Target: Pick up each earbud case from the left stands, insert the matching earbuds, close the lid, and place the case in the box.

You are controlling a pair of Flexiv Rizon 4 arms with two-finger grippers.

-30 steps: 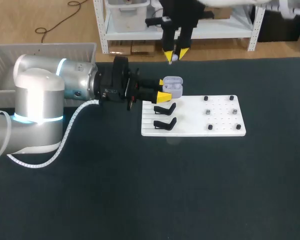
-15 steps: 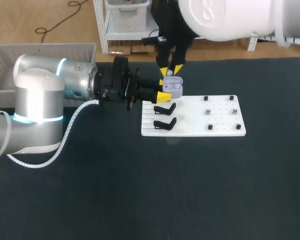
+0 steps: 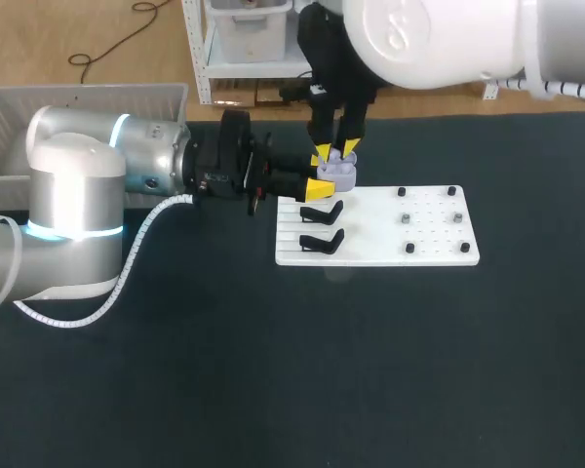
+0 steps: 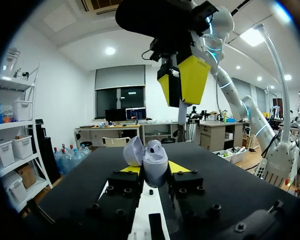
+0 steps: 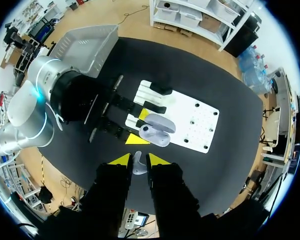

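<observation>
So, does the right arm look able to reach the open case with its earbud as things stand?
Probably yes. The right gripper, shut on an earbud, hangs just above the case, whose lid stands open. The left gripper grips the case's sides, leaving its top free.

Head: high behind, looking down. Left wrist: table-level, close. Right wrist: overhead. All share case [image 3: 339,173].
</observation>
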